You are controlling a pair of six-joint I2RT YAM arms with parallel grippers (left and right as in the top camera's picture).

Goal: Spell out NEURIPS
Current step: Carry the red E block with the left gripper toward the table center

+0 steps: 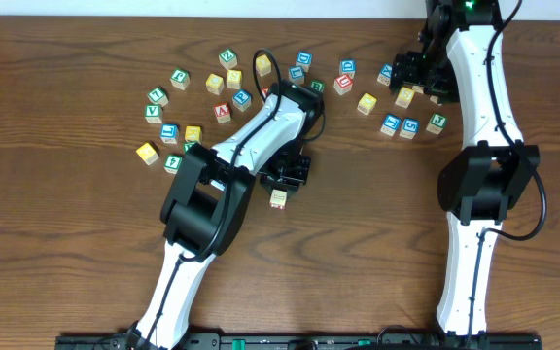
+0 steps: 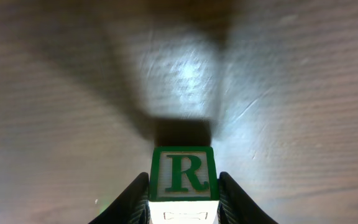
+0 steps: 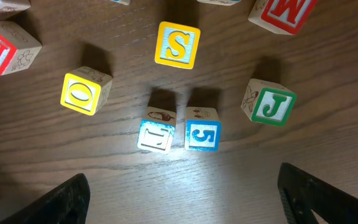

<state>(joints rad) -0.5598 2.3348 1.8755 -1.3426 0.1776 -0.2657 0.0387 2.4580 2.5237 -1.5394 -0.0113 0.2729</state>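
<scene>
Robot lab, two arms, wooden table

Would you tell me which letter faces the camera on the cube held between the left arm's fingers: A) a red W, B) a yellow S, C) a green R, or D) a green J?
C: in the left wrist view, the R cube sits clamped between the left fingers, and its green-framed letter is plainly readable.
</scene>
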